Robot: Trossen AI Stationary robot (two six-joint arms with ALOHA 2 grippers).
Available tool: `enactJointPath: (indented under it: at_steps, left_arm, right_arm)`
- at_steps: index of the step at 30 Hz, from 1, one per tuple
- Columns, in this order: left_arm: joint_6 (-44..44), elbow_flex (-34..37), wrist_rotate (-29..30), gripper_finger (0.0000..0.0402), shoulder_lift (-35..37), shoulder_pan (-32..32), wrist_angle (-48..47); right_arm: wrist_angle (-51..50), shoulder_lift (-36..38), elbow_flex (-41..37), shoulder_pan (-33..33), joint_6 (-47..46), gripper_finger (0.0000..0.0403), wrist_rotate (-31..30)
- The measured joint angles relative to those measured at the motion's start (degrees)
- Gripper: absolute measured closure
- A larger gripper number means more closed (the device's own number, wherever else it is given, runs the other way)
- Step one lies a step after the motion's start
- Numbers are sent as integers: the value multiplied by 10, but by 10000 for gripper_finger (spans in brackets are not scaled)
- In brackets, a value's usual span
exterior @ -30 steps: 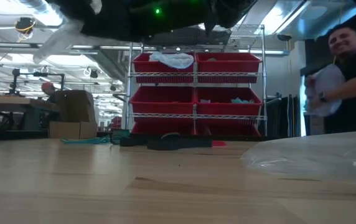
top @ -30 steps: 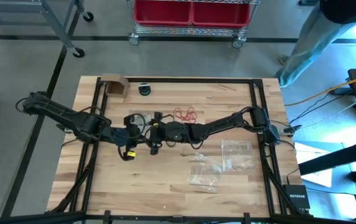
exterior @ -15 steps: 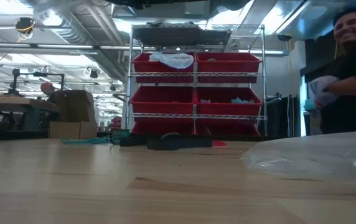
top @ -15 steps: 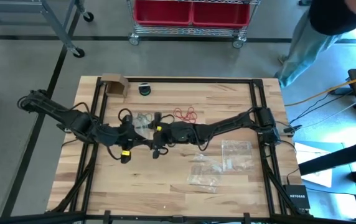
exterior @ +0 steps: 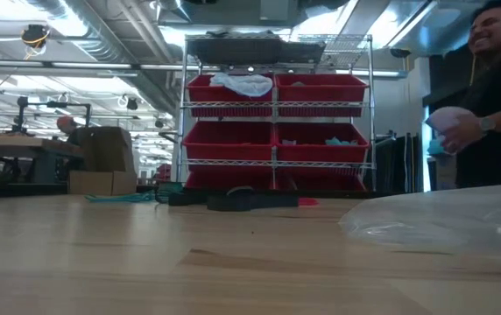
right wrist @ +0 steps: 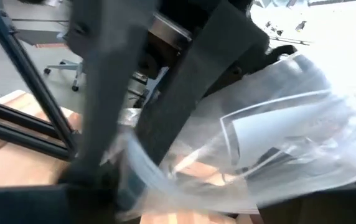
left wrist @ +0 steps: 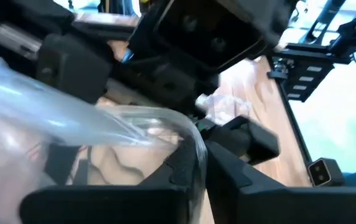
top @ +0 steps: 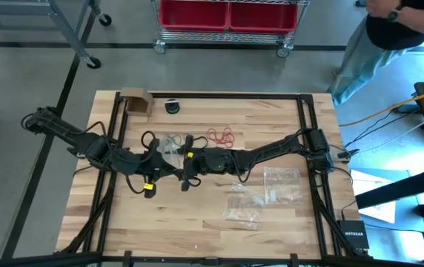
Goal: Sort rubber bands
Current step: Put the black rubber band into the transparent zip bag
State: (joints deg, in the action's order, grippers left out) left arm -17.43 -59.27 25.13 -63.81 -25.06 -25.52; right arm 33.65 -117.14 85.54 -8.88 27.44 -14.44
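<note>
A clear plastic bag [top: 171, 141] hangs above the table's middle between my two grippers. My left gripper [top: 164, 152] is shut on the bag [left wrist: 53, 106]. My right gripper [top: 185, 154] faces it from the right, its fingers apart at the bag [right wrist: 277, 143]. Red rubber bands [top: 221, 136] lie loose on the table just beyond the right arm. Black rubber bands [top: 172, 106] lie near the far edge. In the low view a teal cluster [exterior: 119, 198] lies left of the black bands [exterior: 233, 201]. Neither gripper shows in the low view. My left gripper pinches the bag's rim [left wrist: 189, 138] between its two fingers, coming from the table's left and slanting a little down. The bag is lifted clear of the table and bulges away from the fingers. My right gripper has the bag's plastic [right wrist: 134, 168] across its parted fingers; whether it touches, I cannot tell.
Several more clear bags [top: 264, 191] lie on the table's right half, one close to the low camera [exterior: 443, 223]. A cardboard box [top: 136, 102] stands at the far left corner. A person [top: 390, 30] stands beyond the table's far right corner.
Both grippers have risen with the clear bag, going out of the top of the low view. The left gripper has also drawn a little toward the table's left, and the bag now shows between the two grippers from above.
</note>
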Motion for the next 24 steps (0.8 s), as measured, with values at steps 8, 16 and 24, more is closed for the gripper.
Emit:
enactJointPath:
  at_steps: [8,16,24]
  left_arm:
    - [56,-34,-25,278,2,5,-56]
    - [140,-78,-27,222,4,1,-126]
    - [176,-80,-25,221,5,1,-125]
  right_arm:
    - [-5,0,1,-4,-4,168,-20]
    - [-12,1,3,-4,-44,168,-23]
    - [-3,1,2,-4,-43,168,-30]
